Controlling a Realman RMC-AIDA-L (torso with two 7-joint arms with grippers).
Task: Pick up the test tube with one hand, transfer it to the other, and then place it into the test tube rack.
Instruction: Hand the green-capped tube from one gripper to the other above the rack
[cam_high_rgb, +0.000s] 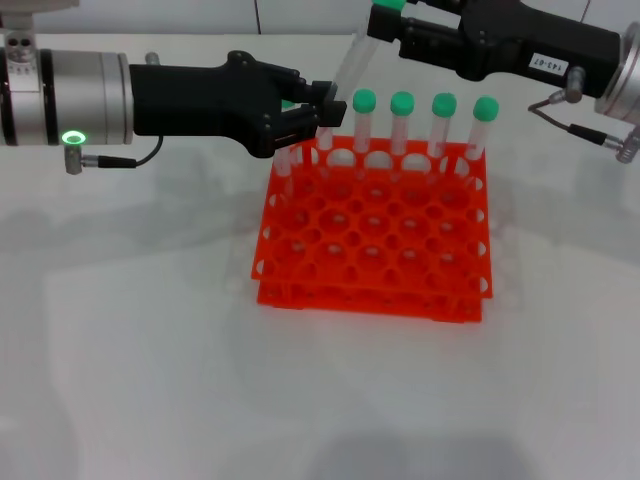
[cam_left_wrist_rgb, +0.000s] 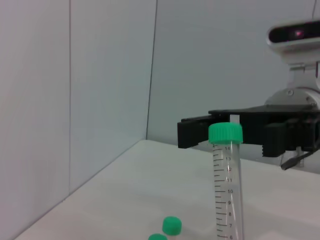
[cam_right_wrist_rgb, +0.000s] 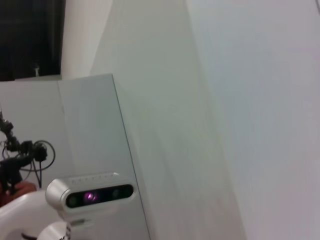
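A slim clear test tube with a green screw cap is held tilted above the rack's far edge, its capped end between the jaws of the right gripper, a matte black two-fingered tool bearing a small white label. The jaws are wide open around the cap end. The left gripper, black on a smooth silver wrist, is stretched over the rack's far left corner; its jaws are closed on the lower end of the tilted tube. The bright orange test tube rack, square and two-tiered with round holes, is set on a plain white table. Four more capped tubes are lined along its back row. Graduation marks on a tube are shown only in the left wrist view, with pale wall panels behind. Only walls, the left arm's wrist camera and some black equipment with cables are offered by the right wrist view.
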